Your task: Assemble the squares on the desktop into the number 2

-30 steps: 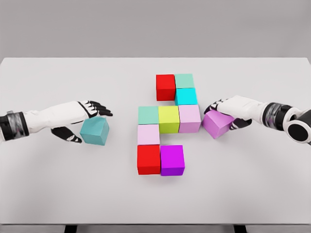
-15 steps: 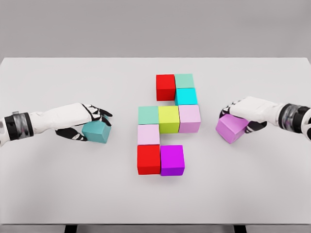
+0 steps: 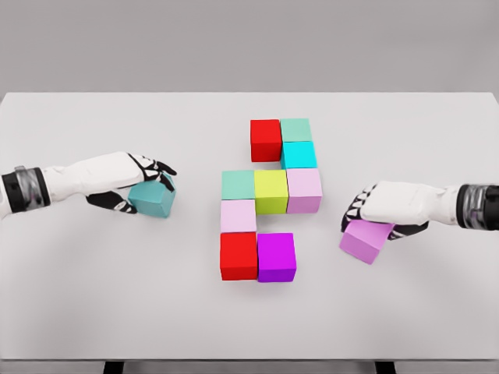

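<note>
Several coloured cubes form a partial figure at the table's middle: a red cube [image 3: 265, 139] and green cube [image 3: 296, 128] on top, a cyan cube [image 3: 299, 155] below, then a row of green [image 3: 238, 185], yellow [image 3: 270, 191] and pink [image 3: 304, 189] cubes, a pale pink cube [image 3: 238, 216], and a red cube [image 3: 238, 255] beside a magenta cube [image 3: 277, 256]. My left hand [image 3: 144, 175] is shut on a teal cube [image 3: 153, 199] left of the figure. At the right, my right hand [image 3: 374, 206] is shut on a tilted violet cube [image 3: 365, 239].
The white table [image 3: 93, 296] reaches a front edge near the bottom of the view. A grey wall stands behind the table.
The right hand carried the violet cube right, then down toward the front and slightly left. The left hand closed over the teal cube and drew it slightly back.
</note>
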Robot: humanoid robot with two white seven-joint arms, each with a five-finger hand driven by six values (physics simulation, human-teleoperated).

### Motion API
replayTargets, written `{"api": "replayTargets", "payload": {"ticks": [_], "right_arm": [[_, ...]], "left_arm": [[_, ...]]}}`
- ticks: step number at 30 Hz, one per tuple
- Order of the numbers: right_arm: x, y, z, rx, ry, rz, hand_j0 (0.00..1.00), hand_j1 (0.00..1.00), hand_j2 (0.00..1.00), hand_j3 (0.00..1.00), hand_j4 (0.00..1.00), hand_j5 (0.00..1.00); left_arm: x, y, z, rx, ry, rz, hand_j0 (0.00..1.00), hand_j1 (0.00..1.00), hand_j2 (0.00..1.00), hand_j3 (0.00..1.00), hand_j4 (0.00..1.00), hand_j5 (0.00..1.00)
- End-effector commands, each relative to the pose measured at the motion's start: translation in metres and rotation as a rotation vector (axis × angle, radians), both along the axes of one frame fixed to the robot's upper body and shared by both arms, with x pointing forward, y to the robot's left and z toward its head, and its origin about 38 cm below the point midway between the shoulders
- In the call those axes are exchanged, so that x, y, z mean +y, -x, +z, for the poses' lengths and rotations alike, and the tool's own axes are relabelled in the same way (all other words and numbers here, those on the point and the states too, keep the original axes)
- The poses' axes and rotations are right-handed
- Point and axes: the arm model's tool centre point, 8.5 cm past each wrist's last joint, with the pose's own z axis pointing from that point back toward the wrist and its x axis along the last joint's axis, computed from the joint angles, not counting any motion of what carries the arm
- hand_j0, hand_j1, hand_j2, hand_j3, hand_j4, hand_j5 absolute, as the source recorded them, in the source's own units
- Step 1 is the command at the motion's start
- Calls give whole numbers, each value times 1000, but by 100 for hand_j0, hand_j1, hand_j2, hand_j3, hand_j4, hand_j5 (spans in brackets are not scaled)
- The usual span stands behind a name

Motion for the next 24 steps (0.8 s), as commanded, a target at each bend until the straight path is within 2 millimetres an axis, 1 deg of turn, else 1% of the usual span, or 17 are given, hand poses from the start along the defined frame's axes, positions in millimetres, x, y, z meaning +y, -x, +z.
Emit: {"api": "replayTargets", "payload": {"ticks": [1,7,11,15,16,17,18,20,24], "right_arm": [[4,5,0,6,-14,59,64,64,64,64,64,64],[18,6,-3,10,-42,99,64,64,64,64,64,64],[22,8,-4,13,-51,129,64,64,64,64,64,64],[22,10,-4,15,-53,147,65,65,65,65,65,65],[22,10,-4,15,-53,147,67,67,67,67,67,67],[22,10,-4,13,-53,147,80,80,80,80,80,80],[22,9,-3,11,-53,145,97,97,97,97,97,97],[22,9,-4,12,-53,145,99,99,99,99,99,99],[21,9,-2,7,-52,152,99,99,99,99,99,99]], "left_arm": [[3,-2,-1,3,2,14,68,68,68,68,68,68],[2,-15,-2,-1,14,39,69,69,69,69,69,69],[3,-27,-1,-10,9,63,69,69,69,69,69,69],[-5,-42,-4,-17,16,78,69,69,69,69,69,69],[-6,-45,-4,-18,14,82,69,69,69,69,69,69],[-10,-49,-3,-21,21,81,69,69,69,69,69,69],[-12,-53,-1,-26,26,84,69,69,69,69,69,69],[-19,-60,-2,-17,24,85,69,69,69,69,69,69],[-17,-74,1,-19,25,118,69,69,69,69,69,69]]}}
